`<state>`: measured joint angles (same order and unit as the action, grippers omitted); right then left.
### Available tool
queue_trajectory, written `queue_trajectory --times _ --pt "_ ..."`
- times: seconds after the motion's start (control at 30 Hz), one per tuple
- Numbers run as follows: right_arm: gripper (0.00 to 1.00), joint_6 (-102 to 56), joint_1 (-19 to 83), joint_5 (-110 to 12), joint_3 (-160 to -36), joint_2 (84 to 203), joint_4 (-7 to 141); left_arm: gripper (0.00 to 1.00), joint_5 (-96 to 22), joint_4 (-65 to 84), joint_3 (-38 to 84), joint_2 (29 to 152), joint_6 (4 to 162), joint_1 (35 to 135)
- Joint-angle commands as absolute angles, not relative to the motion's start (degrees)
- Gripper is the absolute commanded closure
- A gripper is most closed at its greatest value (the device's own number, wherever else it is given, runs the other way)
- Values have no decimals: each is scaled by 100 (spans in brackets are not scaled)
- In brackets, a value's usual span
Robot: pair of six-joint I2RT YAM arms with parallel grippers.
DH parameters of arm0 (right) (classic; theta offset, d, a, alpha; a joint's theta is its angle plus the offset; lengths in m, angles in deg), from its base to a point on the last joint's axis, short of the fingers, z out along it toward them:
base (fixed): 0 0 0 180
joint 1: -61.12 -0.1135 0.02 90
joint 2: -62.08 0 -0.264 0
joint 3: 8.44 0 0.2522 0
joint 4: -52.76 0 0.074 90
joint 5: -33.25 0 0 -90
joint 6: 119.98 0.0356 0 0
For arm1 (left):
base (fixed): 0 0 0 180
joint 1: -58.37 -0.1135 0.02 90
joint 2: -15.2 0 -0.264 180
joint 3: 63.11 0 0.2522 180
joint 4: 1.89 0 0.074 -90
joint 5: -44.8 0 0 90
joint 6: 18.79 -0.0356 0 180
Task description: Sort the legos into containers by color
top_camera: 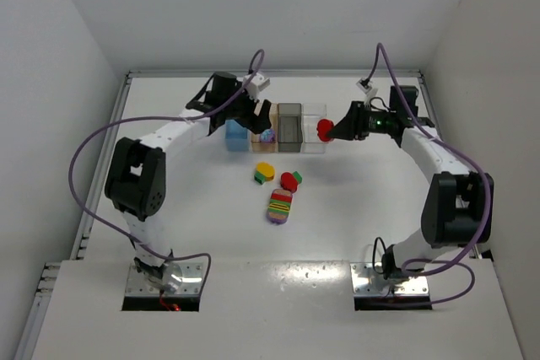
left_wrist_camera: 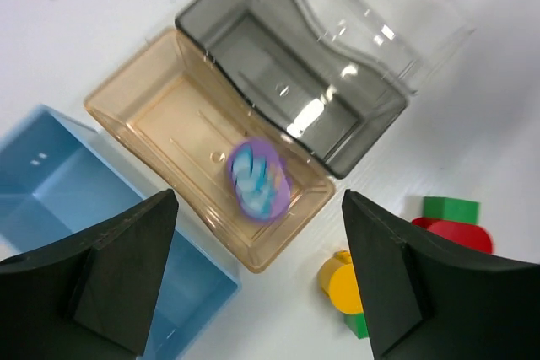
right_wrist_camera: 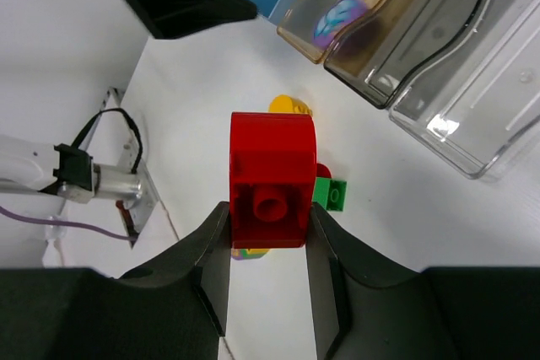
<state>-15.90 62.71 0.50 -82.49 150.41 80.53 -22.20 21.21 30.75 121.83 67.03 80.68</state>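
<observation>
1. Nearest the arm bases, three clumps of legos lie unsorted on the white table (top_camera: 380, 200): a striped stack (top_camera: 280, 206), then a red-and-green pair (top_camera: 291, 180) and a yellow-and-green pair (top_camera: 265, 172) just beyond it.
2. Behind them the four containers stand side by side in a row, walls touching: the blue bin (top_camera: 236, 135), the tan bin (top_camera: 260, 128), the dark grey bin (top_camera: 289, 128) and the clear bin (top_camera: 314, 124).
3. The left gripper (left_wrist_camera: 257, 208) hangs over the tan bin with its fingers spread wide, gripping nothing. A purple brick (left_wrist_camera: 259, 179) shows directly below, inside the tan bin's outline. It is blurred in the wrist view, so whether it rests on the bin floor cannot be told.
4. The right gripper (right_wrist_camera: 268, 217) is clamped on a red brick (right_wrist_camera: 272, 166), holding it in the air just beside the clear bin's right end, not yet over its mouth.
5. The purple delivery on the left looks finished, and the step in hand appears to be the red brick's drop.
6. The next move likely calls for the right arm to carry the brick over an empty bin, the clear one being closest, and part its fingers. The left arm would need to lift away from the row and return for a clump, whose mixed colours will probably need pulling apart.
</observation>
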Motion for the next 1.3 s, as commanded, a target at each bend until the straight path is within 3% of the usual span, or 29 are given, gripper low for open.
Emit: queue_trajectory --times 0.0,0.1,0.23,0.33,1.17,1.27 --pt "100 -1338 6165 354 -8529 15226 7628 15 -1655 1679 2958 11480 7006 8034" --pt "100 -1233 6034 416 -8688 15393 7532 14 -1279 1679 2958 11303 7129 7965" --pt "100 -636 5779 871 -8689 15516 6909 18 904 1601 3142 11425 8068 7876" --pt "100 -196 5541 1161 -8794 15621 6408 18 1604 1416 3213 11645 8773 7928" --pt "100 -142 5032 1356 -8988 15727 6345 17 2485 36 3142 11988 9828 8113" --pt "100 -142 5031 1356 -8988 15727 6345 25 2432 -26 3142 12050 9828 8113"
